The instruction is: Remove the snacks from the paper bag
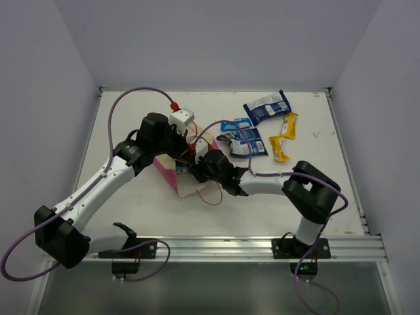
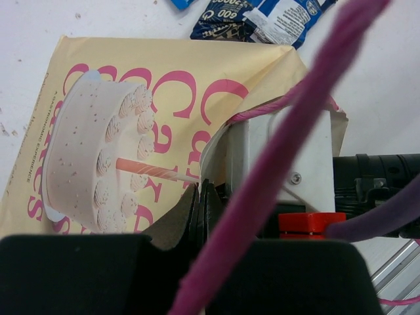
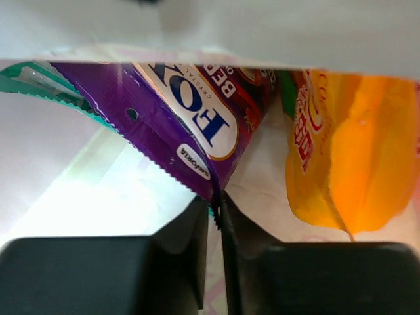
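Closest to the bases, bare bench (image 1: pixel 262 213) stretched between the two arms, which both reached in towards the middle. There the paper bag (image 1: pixel 176 176) lay tipped on its side, its cream cake-printed front facing up and its mouth turned to the right arm. The left fingers (image 2: pixel 200 210) were closed on the paper at the rim of that mouth, and a purple cable (image 2: pixel 275 164) ran slantwise across the left wrist view.

The right fingers (image 3: pixel 210 226) were inside the bag, pinched tight on the serrated corner of the purple packet (image 3: pixel 184 125). An edge of the teal-green packet (image 3: pixel 26 75) showed behind the purple one; whether it was caught in the pinch too could not be told. The orange packet (image 3: pixel 354 164) lay just beside them to the right, against the pale inner wall.

Beyond the bag, outside it on the bench, lay the three blue-and-white packets (image 1: pixel 248 146): two overlapping near the bag's mouth and the third farther back. Two yellow packets (image 1: pixel 283 136) lay just to their right.
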`<state>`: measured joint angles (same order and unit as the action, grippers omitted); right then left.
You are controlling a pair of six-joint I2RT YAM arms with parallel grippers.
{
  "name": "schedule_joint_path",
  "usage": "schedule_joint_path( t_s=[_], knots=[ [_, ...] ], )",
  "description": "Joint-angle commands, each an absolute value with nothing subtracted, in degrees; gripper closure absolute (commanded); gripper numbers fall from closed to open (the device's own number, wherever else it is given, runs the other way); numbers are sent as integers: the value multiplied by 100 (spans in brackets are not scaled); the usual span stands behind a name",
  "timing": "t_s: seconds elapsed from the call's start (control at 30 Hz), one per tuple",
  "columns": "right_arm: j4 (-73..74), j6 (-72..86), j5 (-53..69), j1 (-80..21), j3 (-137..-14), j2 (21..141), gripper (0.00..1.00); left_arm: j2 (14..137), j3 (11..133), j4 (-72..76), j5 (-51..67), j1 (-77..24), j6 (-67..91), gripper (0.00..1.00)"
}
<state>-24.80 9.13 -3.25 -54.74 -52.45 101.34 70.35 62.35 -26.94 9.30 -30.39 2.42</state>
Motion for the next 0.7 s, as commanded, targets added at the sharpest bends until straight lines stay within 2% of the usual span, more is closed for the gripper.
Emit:
schedule_joint_path(
  t_s=[0.0,0.13,0.17,0.23,0.27,0.3,0.67],
  knots=[
    [-2532,1081,-238,-5396,-5282,9703,83,7128,6223,-2733,773,-3023,299,100],
    [-2399,1204,-272,-5396,-5265,9616,81,7137,6223,-2716,773,-3023,325,100],
    [-2399,1213,-333,-5370,-5212,9563,74,7128,6231,-2725,765,-3023,316,100],
    [-2391,1318,-238,-5257,-5194,9536,70,7093,6231,-2725,756,-3015,316,100],
    [-2391,1362,-159,-5221,-5203,9536,63,7084,6231,-2716,765,-3023,308,100],
    [-2391,1388,-54,-5195,-5212,9545,61,7084,6223,-2725,791,-3023,308,100],
    [-2311,1327,-35,-5177,-5695,10098,62,7093,6319,-2733,861,-3023,325,100]
  ],
)
